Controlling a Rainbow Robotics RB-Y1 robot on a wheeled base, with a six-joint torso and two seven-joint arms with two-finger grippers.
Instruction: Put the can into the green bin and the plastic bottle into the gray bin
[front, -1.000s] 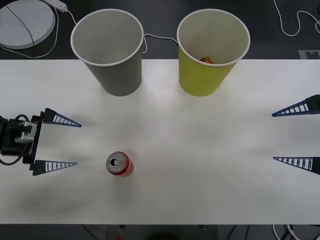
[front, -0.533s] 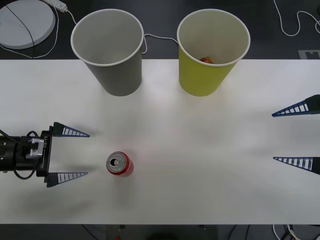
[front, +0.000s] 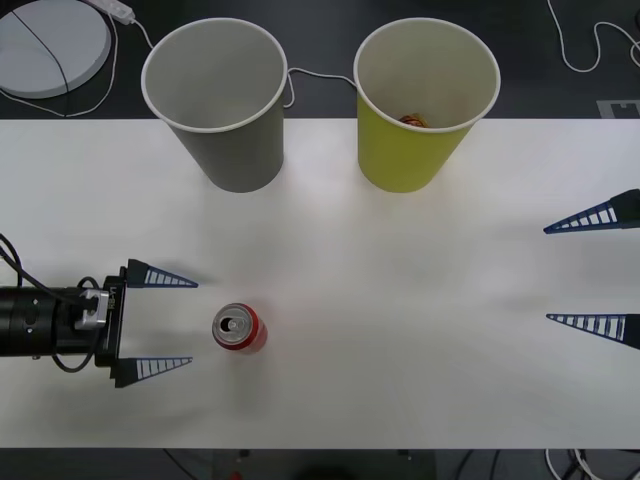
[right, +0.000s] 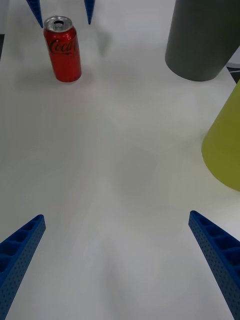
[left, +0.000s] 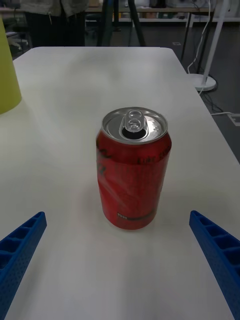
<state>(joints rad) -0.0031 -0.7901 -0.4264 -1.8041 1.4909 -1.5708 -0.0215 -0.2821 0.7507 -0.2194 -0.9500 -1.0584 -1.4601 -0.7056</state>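
Small red drink can with silver top (front: 239, 329) upright on white table (front: 400, 300), at 6 o'clock from the tapering gray paper-cup bin (front: 218, 100). Left gripper (front: 158, 323) at the can's 9 o'clock, blue fingers spread, not touching. Yellow-green paper-cup bin (front: 422, 100) at the gray bin's 3 o'clock. Right gripper (front: 592, 270) spread wide at table's 3 o'clock edge.

Both pincers (front: 160, 323) (front: 592, 270) agape, the left one low.
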